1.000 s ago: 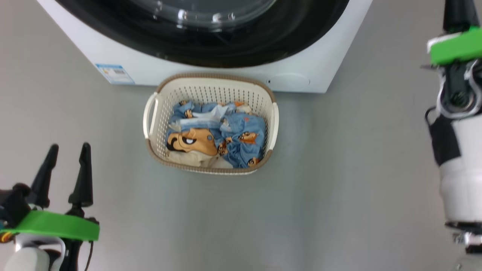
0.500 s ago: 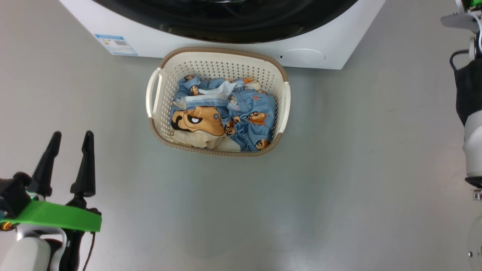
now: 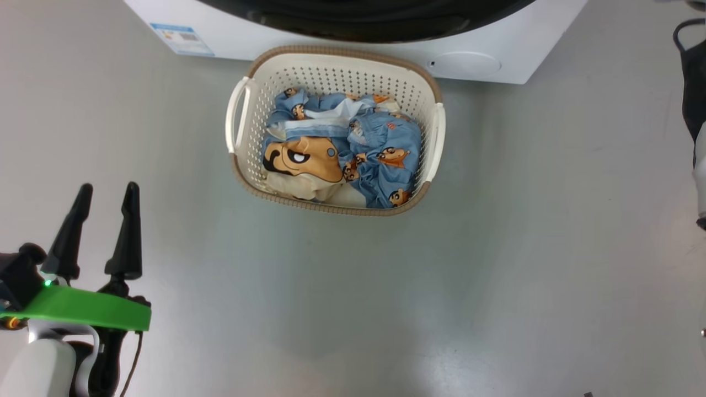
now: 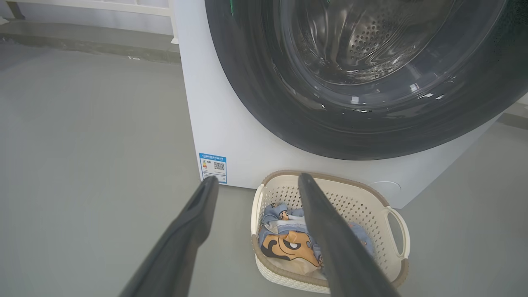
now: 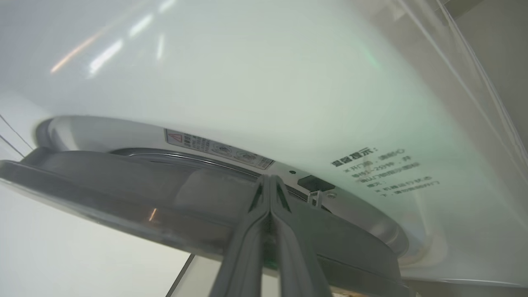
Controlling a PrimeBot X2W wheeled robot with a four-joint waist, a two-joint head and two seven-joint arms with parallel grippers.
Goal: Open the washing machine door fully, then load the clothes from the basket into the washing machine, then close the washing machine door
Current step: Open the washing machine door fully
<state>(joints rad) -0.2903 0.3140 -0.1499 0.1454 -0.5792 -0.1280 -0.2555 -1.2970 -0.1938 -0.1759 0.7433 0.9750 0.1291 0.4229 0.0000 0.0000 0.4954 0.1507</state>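
We are working under soft, even, bright light, and the smooth grey floor (image 3: 419, 353) is throwing back a pale sheen. Small white glints are dotting the round glossy black door (image 4: 363, 82). In the right wrist view the big white washing machine (image 5: 247, 82) is glaring with streaks, its printed text blurring.

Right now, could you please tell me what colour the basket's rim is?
Brown, with a woven look, above cream-white perforated walls; the basket rim shows best in the head view.

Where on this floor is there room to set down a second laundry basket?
Bare floor lies right of the basket and across the wide stretch between it and the left gripper. Crowded: the basket, full of clothes, sits close before the washing machine.
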